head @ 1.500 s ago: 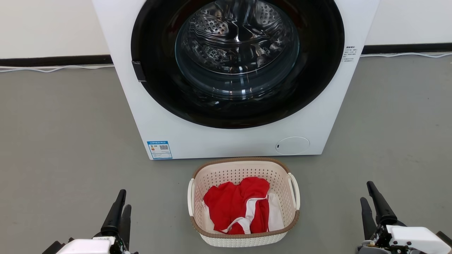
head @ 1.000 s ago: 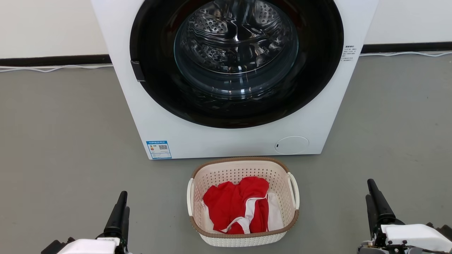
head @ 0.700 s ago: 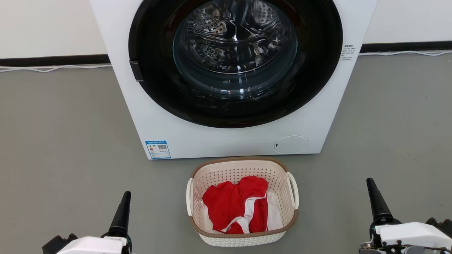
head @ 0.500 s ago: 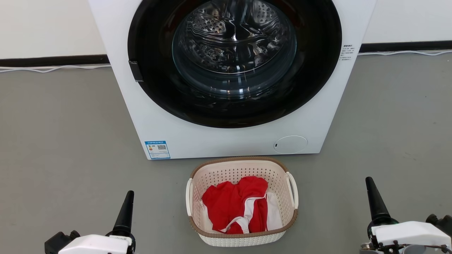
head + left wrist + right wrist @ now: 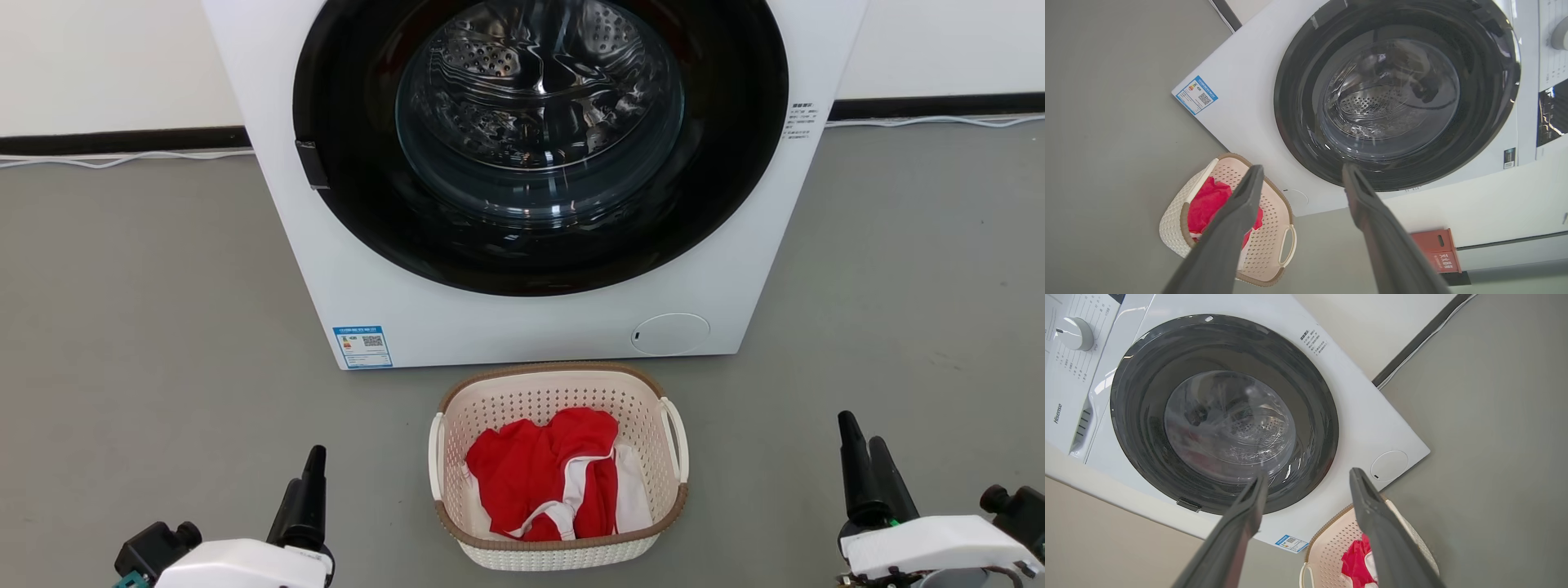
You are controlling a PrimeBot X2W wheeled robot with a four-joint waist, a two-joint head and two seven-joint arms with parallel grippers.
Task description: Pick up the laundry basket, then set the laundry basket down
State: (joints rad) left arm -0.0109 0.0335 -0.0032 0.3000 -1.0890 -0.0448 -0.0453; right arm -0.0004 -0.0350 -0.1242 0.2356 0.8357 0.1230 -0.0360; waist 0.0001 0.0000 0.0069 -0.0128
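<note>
laundry basket (image 5: 555, 398) not grabbed yet, both grippers empty
Head view: cream, perforated, brown woven-look rim (image 5: 563, 541), it sits just before the washing machine (image 5: 522, 327); left gripper (image 5: 310, 482) and right gripper (image 5: 861, 445) flank it, probably lining up for its 2 white handles (image 5: 677, 439). Wrist views: each pair of tapered dark fingers (image 5: 1229, 228) gapes wide, holding nothing.

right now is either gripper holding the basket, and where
Nothing is held: the left gripper and right gripper are open, apart from the laundry basket.
</note>
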